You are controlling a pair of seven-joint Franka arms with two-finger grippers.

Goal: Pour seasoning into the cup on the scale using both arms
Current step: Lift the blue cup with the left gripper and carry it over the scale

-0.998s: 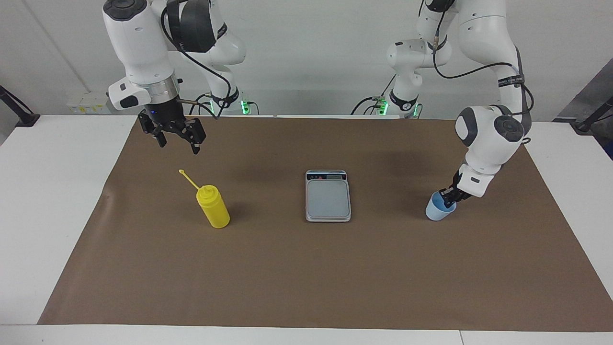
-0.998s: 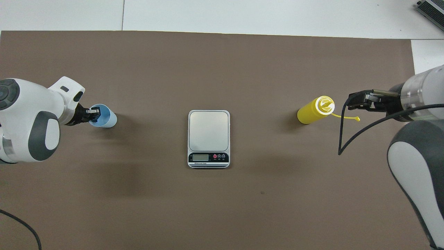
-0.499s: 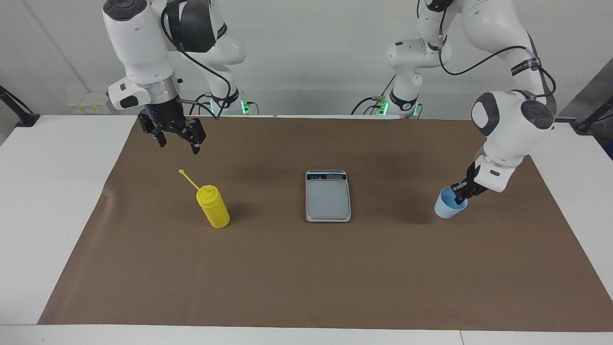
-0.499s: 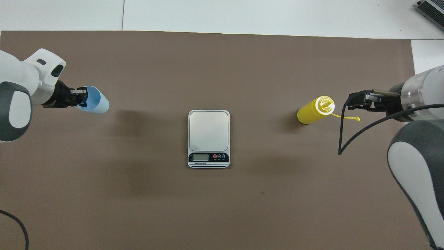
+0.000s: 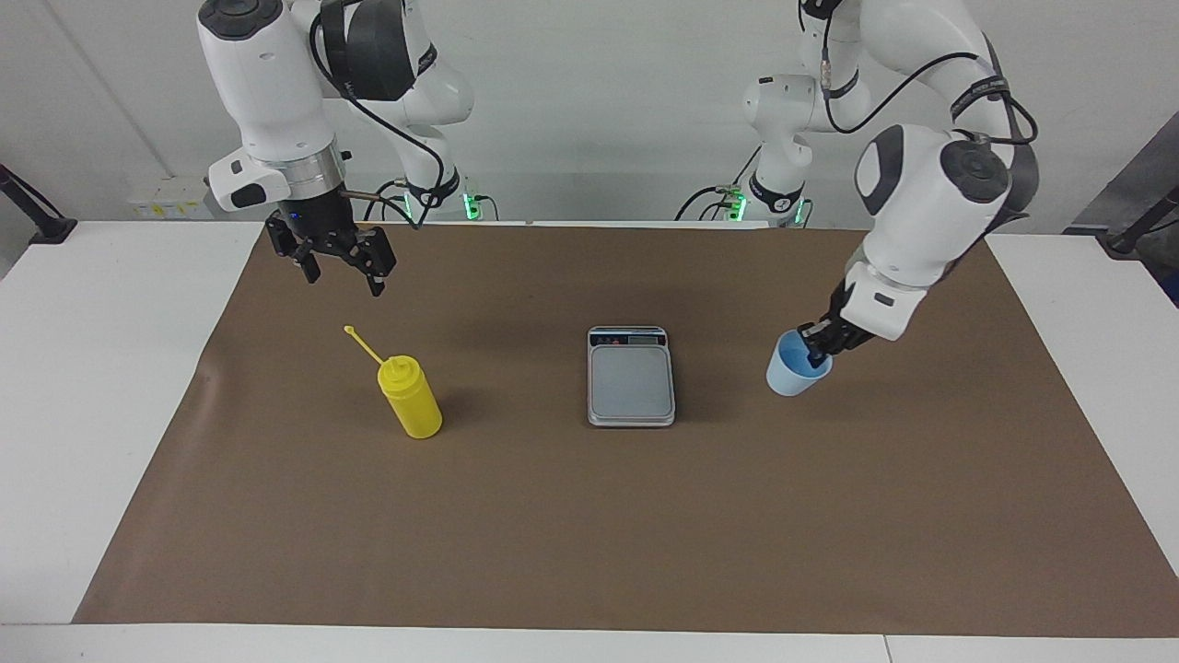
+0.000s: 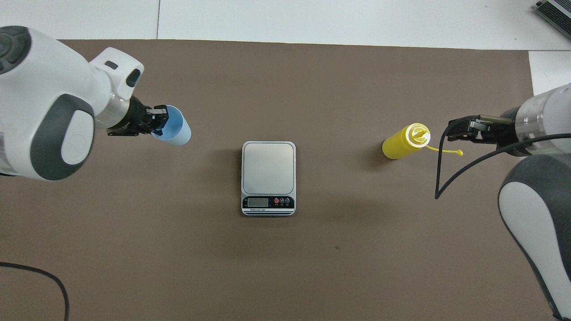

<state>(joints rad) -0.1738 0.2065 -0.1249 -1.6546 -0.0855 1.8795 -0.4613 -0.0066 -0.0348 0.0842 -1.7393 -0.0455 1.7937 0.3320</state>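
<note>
Counter (image 5: 92,387): one, white and smooth, overlaid by one matte brown mat (image 5: 589,534) with a shallow crease at the right arm's end.
Seasoning (image 5: 411,398): one bright yellow plastic squeeze bottle, cylindrical, capped, nozzle uppermost; stands upright on the mat toward the right arm's end, long axis vertical; a thin yellow tether stick angles off the cap toward the robots and the right arm's end of the counter.
Scale (image 5: 631,376): one flat rounded rectangle, silver-grey casing, smooth grey weighing plate, dark display strip on the edge nearer the robots; lies mid-mat with its long axis running toward and away from the robots, between bottle and cup.
Cup (image 5: 795,365): one small tapered cup, whitish outside, pale blue inside; tilted, mouth turned up and toward the left arm's end; raised over the mat beside the scale, on the left arm's side, apart from the plate.
Left gripper (image 5: 816,348): one, black, two fingers clamped on the cup's rim, one finger inside the mouth.
Right gripper (image 5: 343,267): one, black, fingers spread apart and holding nothing; hangs over the mat near the bottle's tether, waiting.
Arms: two, white glossy shells, dark grey joint caps, black cables.
</note>
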